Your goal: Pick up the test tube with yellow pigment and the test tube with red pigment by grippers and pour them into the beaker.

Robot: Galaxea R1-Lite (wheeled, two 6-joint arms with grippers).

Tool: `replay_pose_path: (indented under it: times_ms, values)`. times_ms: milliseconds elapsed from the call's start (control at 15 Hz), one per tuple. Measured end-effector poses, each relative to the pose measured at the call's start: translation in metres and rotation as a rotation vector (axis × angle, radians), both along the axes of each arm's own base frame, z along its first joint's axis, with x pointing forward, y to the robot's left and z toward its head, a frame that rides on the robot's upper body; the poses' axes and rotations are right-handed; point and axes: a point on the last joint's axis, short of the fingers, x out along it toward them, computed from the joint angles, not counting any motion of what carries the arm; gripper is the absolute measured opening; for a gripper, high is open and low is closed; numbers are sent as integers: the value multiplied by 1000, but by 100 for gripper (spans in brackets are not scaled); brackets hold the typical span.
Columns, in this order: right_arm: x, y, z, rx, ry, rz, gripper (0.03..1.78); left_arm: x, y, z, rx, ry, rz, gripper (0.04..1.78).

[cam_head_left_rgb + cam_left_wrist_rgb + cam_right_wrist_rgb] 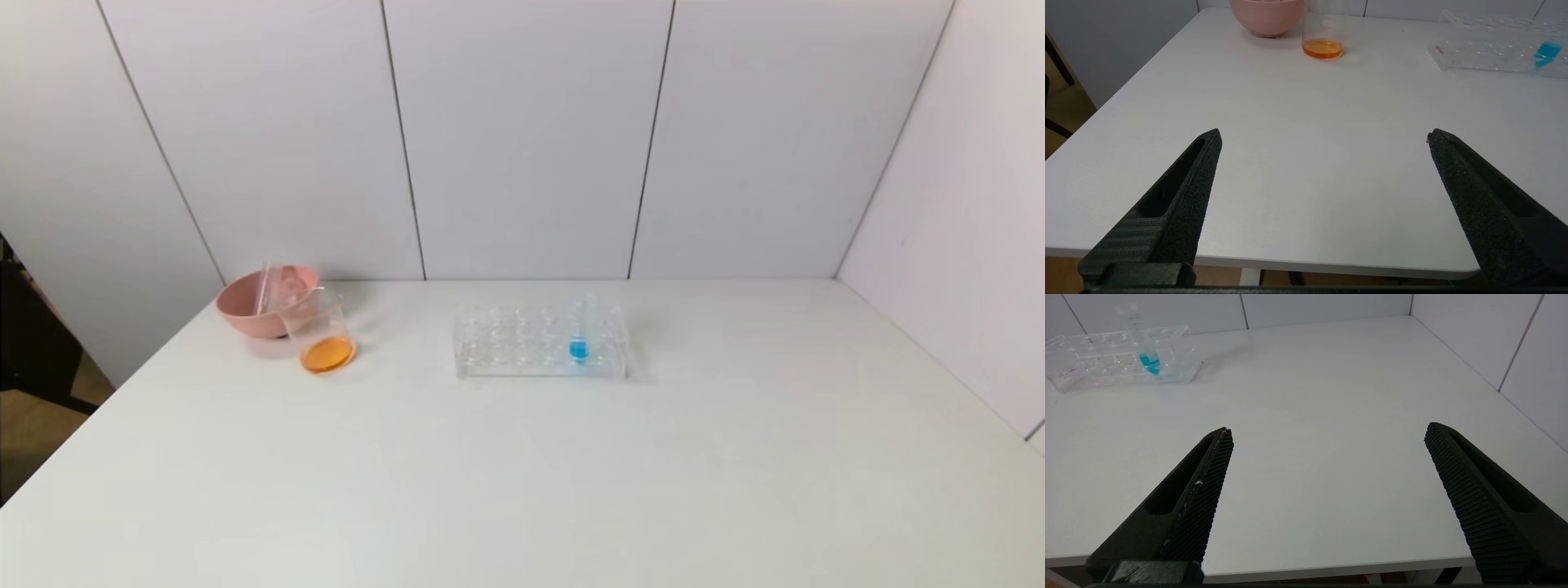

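Left gripper [1323, 136]: spread empty at the near table edge, parked.
Right gripper [1327, 430]: likewise spread, idle.
Beaker [321, 333]: held orange liquid, suggesting both pours done.
Pink bowl [253, 314]: kept clear tubes [271, 286], seemingly discarded.

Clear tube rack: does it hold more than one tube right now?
No, the clear tube rack holds only one tube with blue liquid; its other holes stand empty.

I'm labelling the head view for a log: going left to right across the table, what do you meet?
Pink bowl with clear tubes leaning in it → beaker holding orange liquid, partly overlapping the bowl's right side → clear tube rack → blue-liquid tube standing near the rack's right end.
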Motion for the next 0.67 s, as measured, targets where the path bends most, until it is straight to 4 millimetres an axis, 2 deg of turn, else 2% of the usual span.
replay_pose_path:
  times_ms: [667]
  values:
    - [0,0,0,0,-1,-1,171,0,0,0,0,0,0,176]
